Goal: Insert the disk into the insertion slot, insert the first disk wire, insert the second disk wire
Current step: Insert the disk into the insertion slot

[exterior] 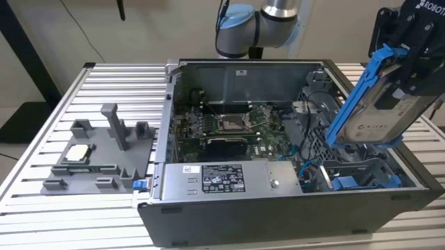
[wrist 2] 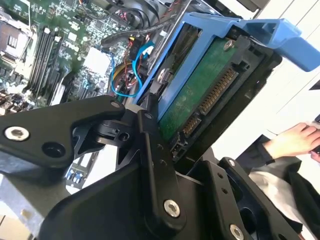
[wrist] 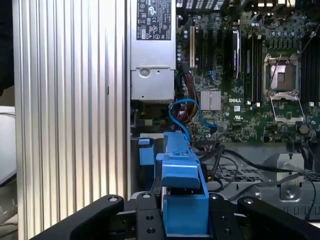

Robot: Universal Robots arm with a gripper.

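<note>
- The black hand [exterior: 410, 67] clamps the disk [exterior: 375, 117] by its upper end and holds it tilted above the open computer case [exterior: 278, 219], over the case's side at the exterior view's right.
- A blue carrier frame edges the disk's silver-grey body.
- Inside the case lie a green motherboard [exterior: 230, 125] and a grey labelled power supply box [exterior: 230, 179].
- The case stands on a ribbed metal table [exterior: 70, 224].
- A grey plastic fixture [exterior: 97, 156] sits on the table just beside the case, at the exterior view's left.
</note>
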